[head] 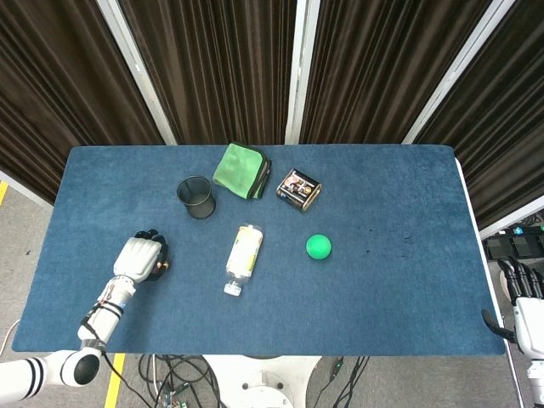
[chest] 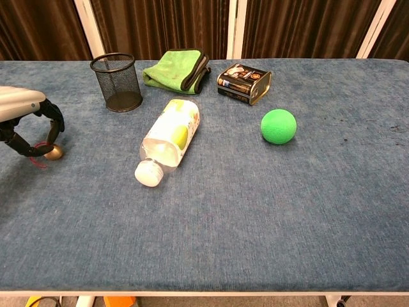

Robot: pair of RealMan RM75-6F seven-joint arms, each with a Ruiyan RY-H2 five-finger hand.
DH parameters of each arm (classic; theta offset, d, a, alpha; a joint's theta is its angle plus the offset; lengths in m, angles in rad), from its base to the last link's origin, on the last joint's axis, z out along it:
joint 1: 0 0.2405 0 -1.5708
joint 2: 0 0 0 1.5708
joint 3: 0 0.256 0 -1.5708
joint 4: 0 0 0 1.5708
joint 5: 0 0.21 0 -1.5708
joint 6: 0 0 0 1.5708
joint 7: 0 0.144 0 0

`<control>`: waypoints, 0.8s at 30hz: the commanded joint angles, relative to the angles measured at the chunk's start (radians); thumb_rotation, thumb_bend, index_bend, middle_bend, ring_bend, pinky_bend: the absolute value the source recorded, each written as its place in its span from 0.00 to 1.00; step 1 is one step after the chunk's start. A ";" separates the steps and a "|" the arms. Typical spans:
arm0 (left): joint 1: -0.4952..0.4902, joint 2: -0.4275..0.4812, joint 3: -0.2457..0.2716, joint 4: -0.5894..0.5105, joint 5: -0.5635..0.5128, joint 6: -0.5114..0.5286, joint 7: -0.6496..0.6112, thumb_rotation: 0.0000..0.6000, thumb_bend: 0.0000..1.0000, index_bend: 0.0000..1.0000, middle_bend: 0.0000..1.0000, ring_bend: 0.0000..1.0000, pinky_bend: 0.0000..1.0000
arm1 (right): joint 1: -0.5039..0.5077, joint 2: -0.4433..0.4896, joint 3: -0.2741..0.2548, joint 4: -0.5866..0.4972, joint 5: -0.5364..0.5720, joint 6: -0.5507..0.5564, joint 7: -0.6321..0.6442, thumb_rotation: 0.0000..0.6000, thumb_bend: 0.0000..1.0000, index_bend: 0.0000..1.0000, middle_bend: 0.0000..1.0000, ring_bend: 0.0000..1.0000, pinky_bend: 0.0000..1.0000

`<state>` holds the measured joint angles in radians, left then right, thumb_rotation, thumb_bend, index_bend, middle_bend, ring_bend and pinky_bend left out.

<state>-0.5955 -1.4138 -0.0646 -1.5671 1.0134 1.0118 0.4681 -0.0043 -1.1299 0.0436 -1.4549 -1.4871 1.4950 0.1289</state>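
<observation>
Your left hand hangs over the desk near its left edge, toward the front. Its dark fingers curl down around a small gold-brown ball that sits on the cloth with a thin red loop beside it. The fingertips stand close to the ball; you cannot tell from either view whether they grip it. The ball is round, shiny and much smaller than the other items.

Your right hand sits off the desk, past its right edge near the front corner. Only part of it shows, but it is open and empty.

Item count on the desk:
- One black mesh cup, upright, toward the rear left of centre.
- One green folded cloth, just right of the cup, near the rear edge.
- One dark printed tin, lying beside the cloth.
- One clear bottle with a yellow-green label, lying on its side near the centre, white cap toward the front edge.
- One green ball, right of the bottle and apart from it.
</observation>
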 commanded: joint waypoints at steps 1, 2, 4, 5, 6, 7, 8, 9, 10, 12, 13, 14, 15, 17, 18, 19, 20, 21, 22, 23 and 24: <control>0.001 0.001 0.000 0.000 0.004 0.003 -0.002 1.00 0.39 0.60 0.29 0.13 0.20 | 0.000 0.000 0.000 0.000 0.002 -0.001 0.001 1.00 0.18 0.00 0.00 0.00 0.00; 0.001 0.001 0.000 -0.001 0.006 0.003 -0.002 1.00 0.39 0.59 0.29 0.13 0.20 | 0.000 0.001 0.000 0.000 0.003 -0.002 0.001 1.00 0.18 0.00 0.00 0.00 0.00; 0.001 0.003 0.000 -0.001 0.007 0.003 -0.003 1.00 0.38 0.58 0.29 0.13 0.20 | 0.000 0.001 0.000 0.000 0.002 -0.002 0.000 1.00 0.18 0.00 0.00 0.00 0.00; 0.001 0.004 0.001 -0.002 0.008 0.003 -0.003 1.00 0.37 0.57 0.29 0.13 0.20 | 0.000 0.001 0.000 -0.001 0.001 -0.001 0.000 1.00 0.18 0.00 0.00 0.00 0.00; 0.001 0.004 0.001 -0.002 0.008 0.003 -0.003 1.00 0.37 0.57 0.29 0.13 0.20 | 0.000 0.000 0.000 -0.001 0.001 0.000 0.000 1.00 0.18 0.00 0.00 0.00 0.00; 0.001 0.005 0.002 -0.003 0.007 0.001 -0.004 1.00 0.37 0.55 0.28 0.13 0.20 | 0.000 0.000 0.001 -0.001 0.001 0.000 0.000 1.00 0.18 0.00 0.00 0.00 0.00; 0.000 0.007 0.003 -0.005 0.003 -0.004 -0.004 1.00 0.36 0.54 0.28 0.13 0.20 | 0.000 0.001 0.001 -0.001 0.001 0.000 0.000 1.00 0.18 0.00 0.00 0.00 0.00; 0.000 0.009 0.003 -0.007 0.001 -0.006 -0.003 1.00 0.36 0.52 0.27 0.12 0.20 | 0.000 0.001 0.001 -0.001 0.001 0.000 0.000 1.00 0.18 0.00 0.00 0.00 0.00; 0.000 0.010 0.003 -0.008 0.000 -0.006 -0.003 1.00 0.35 0.50 0.27 0.12 0.20 | 0.000 0.001 0.001 -0.001 0.001 0.000 0.000 1.00 0.18 0.00 0.00 0.00 0.00; 0.000 0.013 0.004 -0.010 0.002 -0.007 -0.007 1.00 0.33 0.45 0.26 0.11 0.19 | 0.000 0.001 0.001 -0.001 0.001 0.001 0.000 1.00 0.18 0.00 0.00 0.00 0.00; 0.000 0.014 0.004 -0.011 0.003 -0.007 -0.008 1.00 0.33 0.44 0.26 0.11 0.19 | 0.000 0.001 0.001 -0.001 0.001 0.001 0.001 1.00 0.18 0.00 0.00 0.00 0.00; 0.000 0.015 0.004 -0.011 0.004 -0.007 -0.009 1.00 0.33 0.42 0.26 0.11 0.19 | 0.000 0.001 0.001 -0.001 0.001 0.000 0.001 1.00 0.18 0.00 0.00 0.00 0.00; 0.000 0.017 0.004 -0.012 0.005 -0.008 -0.009 1.00 0.33 0.41 0.25 0.11 0.19 | 0.000 0.001 0.001 0.000 0.001 0.000 0.001 1.00 0.18 0.00 0.00 0.00 0.00; 0.000 0.019 0.004 -0.014 0.007 -0.006 -0.011 1.00 0.33 0.41 0.25 0.11 0.19 | 0.000 0.000 0.001 0.000 0.000 0.001 0.001 1.00 0.18 0.00 0.00 0.00 0.00; 0.001 0.020 0.004 -0.017 0.008 -0.004 -0.011 1.00 0.32 0.40 0.25 0.11 0.19 | 0.000 0.001 0.001 -0.001 0.000 0.001 0.001 1.00 0.18 0.00 0.00 0.00 0.00; 0.001 0.023 0.004 -0.022 0.010 -0.002 -0.010 1.00 0.32 0.40 0.25 0.11 0.19 | 0.000 0.001 0.002 -0.001 0.000 0.001 0.001 1.00 0.18 0.00 0.00 0.00 0.00; 0.003 0.031 0.006 -0.035 0.012 0.000 -0.010 1.00 0.32 0.39 0.25 0.10 0.19 | 0.000 0.001 0.002 -0.001 0.000 0.002 0.001 1.00 0.18 0.00 0.00 0.00 0.00; 0.004 0.039 0.006 -0.047 0.016 0.005 -0.009 1.00 0.31 0.37 0.24 0.10 0.18 | 0.000 0.001 0.002 -0.001 0.000 0.003 0.001 1.00 0.18 0.00 0.00 0.00 0.00; 0.007 0.052 0.007 -0.067 0.023 0.015 -0.005 1.00 0.31 0.36 0.23 0.09 0.17 | -0.001 0.001 0.002 -0.001 0.000 0.004 0.001 1.00 0.18 0.00 0.00 0.00 0.00; 0.010 0.065 0.009 -0.084 0.031 0.024 -0.001 1.00 0.30 0.34 0.22 0.09 0.17 | -0.001 0.001 0.002 -0.001 0.000 0.005 0.002 1.00 0.18 0.00 0.00 0.00 0.00; 0.016 0.080 0.011 -0.102 0.042 0.039 0.002 1.00 0.30 0.32 0.21 0.08 0.16 | -0.002 0.002 0.003 -0.001 0.000 0.007 0.002 1.00 0.18 0.00 0.00 0.00 0.00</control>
<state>-0.5880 -1.3584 -0.0573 -1.6399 1.0384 1.0294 0.4633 -0.0060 -1.1283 0.0459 -1.4558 -1.4874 1.5016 0.1309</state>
